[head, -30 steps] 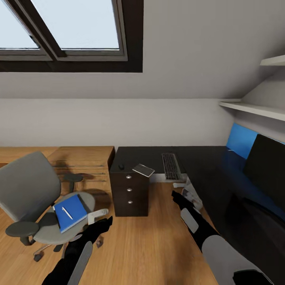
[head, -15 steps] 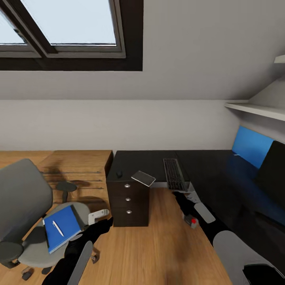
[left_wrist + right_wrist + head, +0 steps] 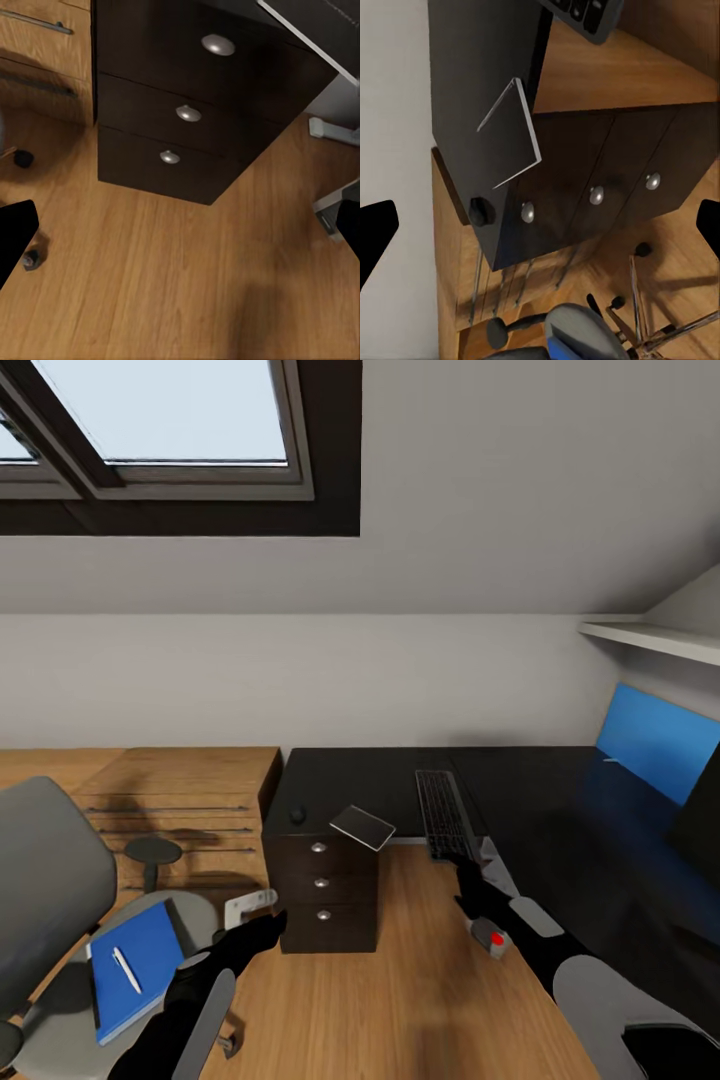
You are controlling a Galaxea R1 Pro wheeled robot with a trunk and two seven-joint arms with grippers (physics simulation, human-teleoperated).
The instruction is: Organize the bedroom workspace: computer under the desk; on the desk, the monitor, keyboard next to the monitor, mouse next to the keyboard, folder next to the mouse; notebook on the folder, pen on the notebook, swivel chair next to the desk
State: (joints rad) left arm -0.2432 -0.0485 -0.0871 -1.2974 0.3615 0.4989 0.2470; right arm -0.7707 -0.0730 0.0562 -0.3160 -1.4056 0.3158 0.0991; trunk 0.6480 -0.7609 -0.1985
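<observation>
We judge the folder (image 3: 135,982) comes next: a flat bright blue rectangle on the chair (image 3: 45,890) seat, white pen (image 3: 126,969) lying along its length, long axis running away from us. It sits just outside our left gripper (image 3: 262,928), far nearer than the right gripper (image 3: 470,875). Both grippers have fingers spread, holding nothing. Notebook (image 3: 363,826) overhangs the desk (image 3: 400,780) edge.
</observation>
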